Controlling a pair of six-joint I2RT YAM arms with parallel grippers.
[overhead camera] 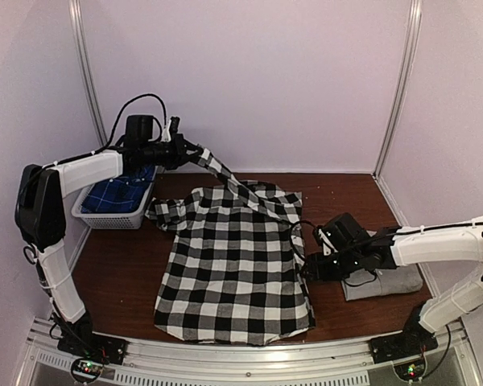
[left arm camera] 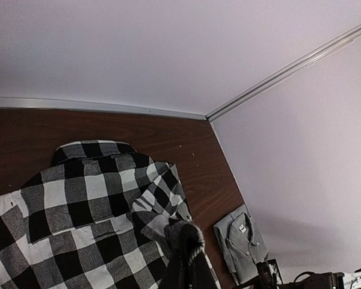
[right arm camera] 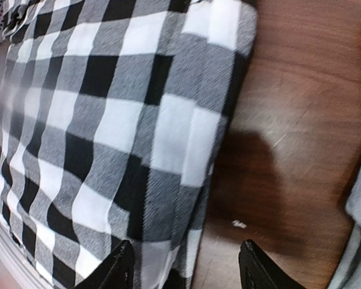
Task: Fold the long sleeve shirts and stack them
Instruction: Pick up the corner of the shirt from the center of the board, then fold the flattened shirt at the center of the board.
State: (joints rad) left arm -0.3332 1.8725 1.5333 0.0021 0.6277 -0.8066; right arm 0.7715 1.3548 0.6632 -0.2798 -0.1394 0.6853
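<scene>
The black-and-white check shirt (overhead camera: pixel 233 265) lies spread flat in the middle of the table. My left gripper (overhead camera: pixel 189 151) is raised at the back left, shut on the shirt's sleeve (overhead camera: pixel 225 173), which stretches taut down to the shirt's right shoulder. In the left wrist view the sleeve end (left arm camera: pixel 183 238) is bunched in my gripper and hides the fingertips. My right gripper (overhead camera: pixel 306 269) is open, low at the shirt's right edge; its fingers (right arm camera: pixel 117 265) straddle the edge of the shirt (right arm camera: pixel 168 150). The grey shirt (overhead camera: pixel 386 277) lies folded on the right, partly under my right arm.
A white plastic basket (overhead camera: pixel 113 213) with a blue checked cloth (overhead camera: pixel 121 193) stands at the back left, below my left arm. The enclosure's walls close in the back and sides. The metal rail (overhead camera: pixel 241 358) runs along the near edge.
</scene>
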